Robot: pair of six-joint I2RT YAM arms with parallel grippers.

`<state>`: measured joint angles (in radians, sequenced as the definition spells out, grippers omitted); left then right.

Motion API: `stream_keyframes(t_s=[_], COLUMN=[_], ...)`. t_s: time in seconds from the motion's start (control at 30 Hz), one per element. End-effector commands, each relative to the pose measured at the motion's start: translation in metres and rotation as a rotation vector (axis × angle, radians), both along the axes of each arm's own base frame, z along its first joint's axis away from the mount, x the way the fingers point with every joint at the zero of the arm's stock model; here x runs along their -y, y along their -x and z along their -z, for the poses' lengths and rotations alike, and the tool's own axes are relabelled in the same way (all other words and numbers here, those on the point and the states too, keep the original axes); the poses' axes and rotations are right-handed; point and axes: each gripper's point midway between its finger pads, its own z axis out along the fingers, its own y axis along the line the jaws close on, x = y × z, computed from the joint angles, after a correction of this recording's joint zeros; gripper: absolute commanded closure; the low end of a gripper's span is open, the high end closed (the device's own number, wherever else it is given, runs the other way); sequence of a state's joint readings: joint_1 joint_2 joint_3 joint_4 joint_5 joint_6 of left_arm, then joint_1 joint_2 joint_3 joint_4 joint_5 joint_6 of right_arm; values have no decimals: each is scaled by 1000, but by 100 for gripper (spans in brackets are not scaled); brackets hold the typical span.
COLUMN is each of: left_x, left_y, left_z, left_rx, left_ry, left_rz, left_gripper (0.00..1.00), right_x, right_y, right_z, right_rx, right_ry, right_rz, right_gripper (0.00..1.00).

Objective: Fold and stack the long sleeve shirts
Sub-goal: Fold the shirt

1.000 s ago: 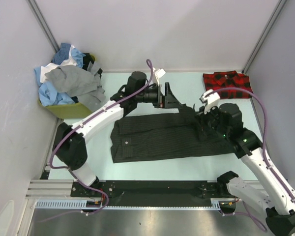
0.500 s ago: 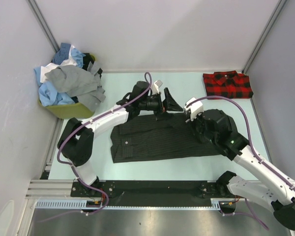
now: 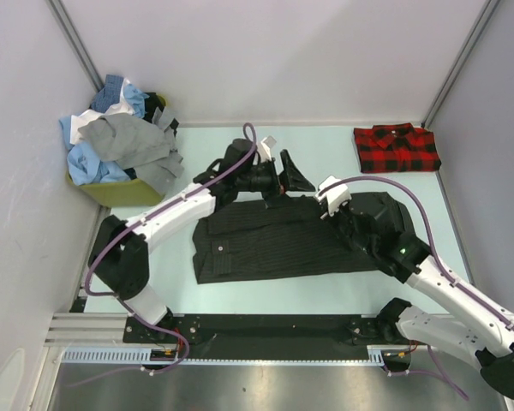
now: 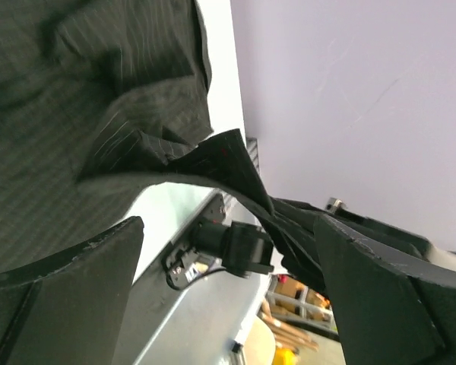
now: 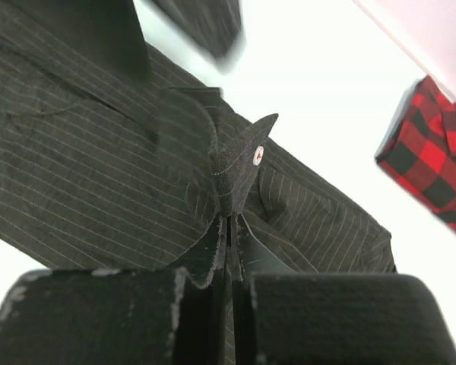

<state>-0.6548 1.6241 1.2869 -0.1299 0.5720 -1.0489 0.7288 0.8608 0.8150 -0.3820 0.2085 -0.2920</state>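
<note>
Charcoal and finely pinstriped, the long sleeve shirt [image 3: 265,244] lies spread across the middle of the pale table [image 3: 325,141] with its chest pocket up. The right gripper [image 5: 229,228] clamps a thin peak of its woven cloth, apparently a sleeve end with what looks like a small button, raised above the garment's far right part. The left gripper [image 3: 289,178] hangs just past the shirt's far edge, fingers spread wide with nothing between them. The hold looks slight: so little cloth sits in the closed jaws that a quick pull could let it slide free, and a long drag might tug the flat body into creases rather than a clean fold. The two arms work near each other, so a careless sweep risks a knock, or cloth snagging on the open fingers. A red-and-black plaid shirt [image 3: 397,147] sits folded square in the far right corner. Soft blue, white and grey shirts [image 3: 111,137] are heaped in a yellow-green bin [image 3: 111,193] at far left.
</note>
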Motion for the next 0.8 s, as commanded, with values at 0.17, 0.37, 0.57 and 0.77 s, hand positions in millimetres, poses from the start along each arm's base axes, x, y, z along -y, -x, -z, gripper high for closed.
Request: stream_keyframes(t_s=[0.17, 0.37, 0.57, 0.77], left_x=[39, 44, 48, 46], left_y=[20, 16, 18, 16], left_z=[19, 23, 23, 5], left_rx=[-167, -164, -125, 96], left_ry=[30, 36, 43, 8], left_rz=[51, 46, 88, 184], left_gripper=[1, 1, 63, 100], right_x=[-26, -39, -49, -23], right_y=[2, 15, 27, 46], right_z=[-11, -5, -7, -50], right_rx=[102, 78, 56, 15], right_ry=[32, 38, 1, -63], right_rz=[-96, -180, -250, -239], right_gripper=[100, 100, 100, 65])
